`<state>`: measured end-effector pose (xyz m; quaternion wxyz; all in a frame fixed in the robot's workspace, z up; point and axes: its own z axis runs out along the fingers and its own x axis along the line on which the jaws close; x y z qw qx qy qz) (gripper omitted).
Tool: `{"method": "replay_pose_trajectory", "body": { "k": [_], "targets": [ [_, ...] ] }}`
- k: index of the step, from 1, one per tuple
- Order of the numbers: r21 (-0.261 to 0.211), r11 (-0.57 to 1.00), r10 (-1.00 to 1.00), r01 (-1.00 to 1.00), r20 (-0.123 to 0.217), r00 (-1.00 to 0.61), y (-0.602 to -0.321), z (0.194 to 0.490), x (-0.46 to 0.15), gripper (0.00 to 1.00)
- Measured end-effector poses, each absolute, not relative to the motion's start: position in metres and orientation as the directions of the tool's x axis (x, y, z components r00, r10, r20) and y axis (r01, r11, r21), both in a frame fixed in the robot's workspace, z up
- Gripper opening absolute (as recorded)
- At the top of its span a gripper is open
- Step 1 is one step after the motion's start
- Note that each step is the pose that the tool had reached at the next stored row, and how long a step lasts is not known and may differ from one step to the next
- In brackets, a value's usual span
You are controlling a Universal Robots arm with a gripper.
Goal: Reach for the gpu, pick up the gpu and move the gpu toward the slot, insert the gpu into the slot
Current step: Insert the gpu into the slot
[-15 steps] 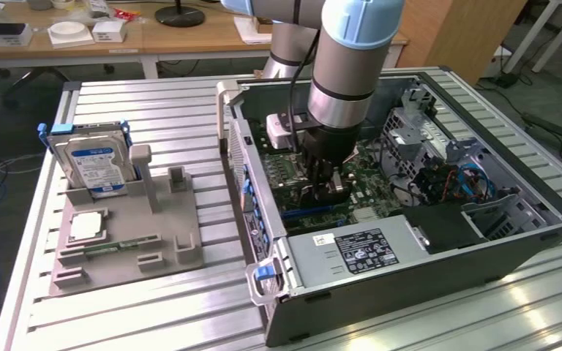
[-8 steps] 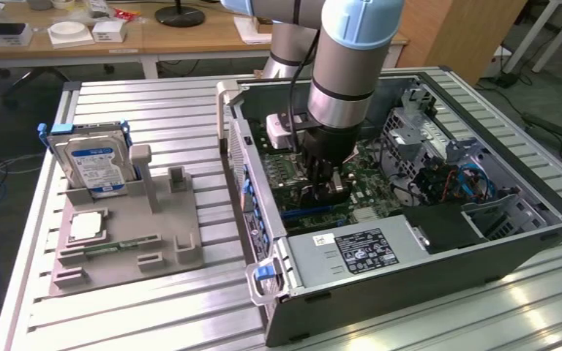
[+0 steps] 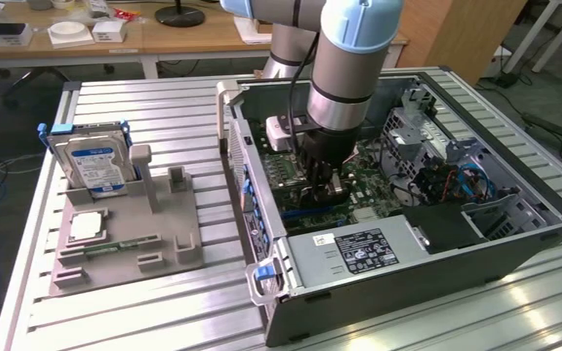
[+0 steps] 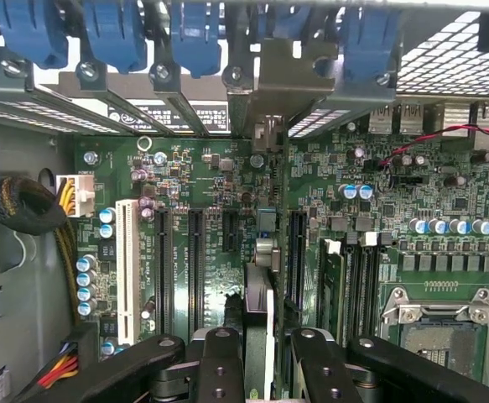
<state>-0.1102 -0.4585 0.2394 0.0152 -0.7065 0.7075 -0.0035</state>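
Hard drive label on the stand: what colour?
Blue and white, on the hard drive, clearest in the exterior view.

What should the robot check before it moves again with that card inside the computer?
1. gpu gripped between the end effector fingers: ok.
2. gpu edge lined up over the blue slot: ok, it looks so.
3. gpu pushed fully into the slot: cannot tell.
4. Red cable away from the gpu: ok.
5. Hard drive outside the computer case, out of the way: ok.
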Motion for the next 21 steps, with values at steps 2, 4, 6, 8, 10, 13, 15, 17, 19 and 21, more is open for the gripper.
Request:
{"method": "replay_pose_trajectory", "body": {
  "k": [2, 4, 6, 8, 10, 13, 15, 17, 19, 21],
  "targets": [
    [-0.026, 0.001, -1.0, -1.0, -0.016, -0.001, -0.4586, 0.2392, -0.1102, 0.27],
    [-0.026, 0.001, -1.0, -1.0, -0.017, -0.001, -0.4585, 0.2391, -0.1102, 0.27],
    [-0.026, 0.001, -1.0, -1.0, -0.017, -0.001, -0.4585, 0.2391, -0.1102, 0.27],
    [-0.026, 0.001, -1.0, -1.0, -0.017, -0.001, -0.4585, 0.239, -0.1101, 0.27],
    [-0.026, 0.001, -1.0, -1.0, -0.017, -0.001, -0.4585, 0.2389, -0.1096, 0.27],
    [-0.026, 0.001, -1.0, -1.0, -0.017, -0.001, -0.4585, 0.2388, -0.1094, 0.27],
    [-0.026, 0.001, -1.0, -1.0, -0.017, -0.001, -0.4585, 0.2388, -0.1093, 0.27],
    [-0.027, 0.001, -1.0, -1.0, -0.017, -0.001, -0.4585, 0.238, -0.1094, 0.27],
    [-0.026, 0.001, -1.0, -1.0, -0.017, -0.001, -0.4585, 0.2369, -0.1097, 0.27],
    [-0.026, 0.001, -1.0, -1.0, -0.016, -0.001, -0.4586, 0.2368, -0.1099, 0.27]
  ]
}}
